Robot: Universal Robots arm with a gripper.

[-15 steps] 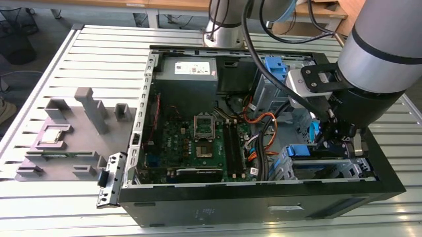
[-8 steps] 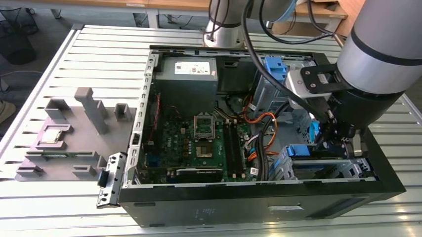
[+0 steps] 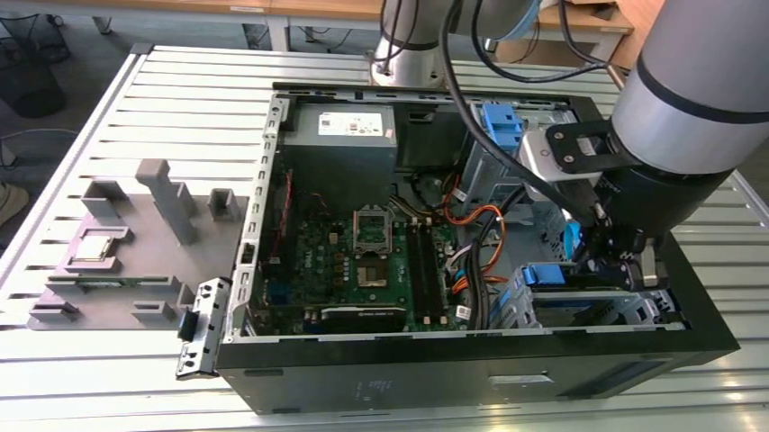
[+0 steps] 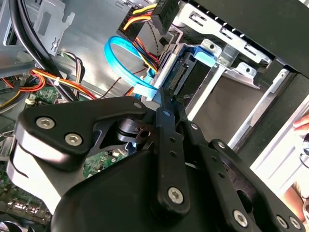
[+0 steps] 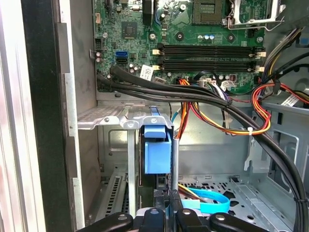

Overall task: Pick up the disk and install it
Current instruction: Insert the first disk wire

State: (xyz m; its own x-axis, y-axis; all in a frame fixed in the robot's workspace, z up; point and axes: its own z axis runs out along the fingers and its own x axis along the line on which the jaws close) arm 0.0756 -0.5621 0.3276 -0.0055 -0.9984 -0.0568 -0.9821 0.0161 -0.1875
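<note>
1. blue cable [image 4: 120,58] loops just beside the drive cage [image 4: 246,70]; i fear it gets trapped, or a tilt jams the disk [image 5: 157,150] on the cage rails.
2. the disk, framed in blue plastic, stands on edge partway inside the cage, connector facing out.
3. my gripper [image 4: 163,104], just outside the cage, looks pinched narrow on the disk's edge.

Your disk [image 5: 157,150] wears smooth, slightly glossy blue plastic; the drive cage [image 5: 104,116] is bare, dull grey metal (the table [image 3: 121,387] too, ribbed).
</note>
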